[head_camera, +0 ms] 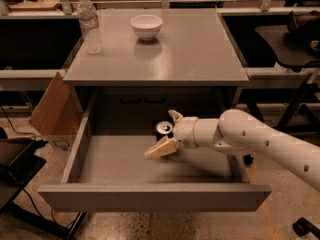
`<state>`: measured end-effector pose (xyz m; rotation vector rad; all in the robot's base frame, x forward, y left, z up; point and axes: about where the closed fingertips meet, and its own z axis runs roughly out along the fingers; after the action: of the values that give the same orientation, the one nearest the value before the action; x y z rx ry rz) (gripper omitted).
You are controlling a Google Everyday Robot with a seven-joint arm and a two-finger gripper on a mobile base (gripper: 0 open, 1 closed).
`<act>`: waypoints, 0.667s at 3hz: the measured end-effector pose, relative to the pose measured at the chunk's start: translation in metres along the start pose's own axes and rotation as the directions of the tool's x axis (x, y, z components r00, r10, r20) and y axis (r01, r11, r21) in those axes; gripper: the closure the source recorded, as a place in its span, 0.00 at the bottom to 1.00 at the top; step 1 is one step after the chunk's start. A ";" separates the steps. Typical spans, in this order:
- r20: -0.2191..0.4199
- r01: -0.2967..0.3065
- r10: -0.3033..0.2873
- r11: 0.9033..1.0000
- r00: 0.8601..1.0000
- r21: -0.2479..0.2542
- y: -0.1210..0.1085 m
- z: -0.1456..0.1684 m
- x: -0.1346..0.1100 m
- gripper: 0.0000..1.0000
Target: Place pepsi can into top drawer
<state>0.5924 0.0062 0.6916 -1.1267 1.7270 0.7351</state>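
Observation:
The pepsi can (164,129) stands upright on the floor of the open top drawer (150,198), near its back and middle. Its silver top faces up. My gripper (160,134) reaches into the drawer from the right on the white arm (250,134). Its fingers are spread, one behind the can (175,116) and one in front of it (162,148). The can sits between them, and the front finger stands clear of it.
A clear water bottle (90,24) and a white bowl (146,26) stand on the grey table top (190,54) above the drawer. A cardboard sheet (52,106) leans at the table's left. A dark chair (295,34) is at the right.

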 end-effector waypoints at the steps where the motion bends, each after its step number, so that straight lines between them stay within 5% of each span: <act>1: 0.000 0.000 0.000 1.000 1.000 0.000 0.000 0.000 0.000 0.00; 2: -0.003 -0.005 0.005 1.000 1.000 -0.017 -0.001 -0.007 -0.004 0.00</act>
<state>0.5916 0.0011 0.6979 -1.1358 1.7295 0.7528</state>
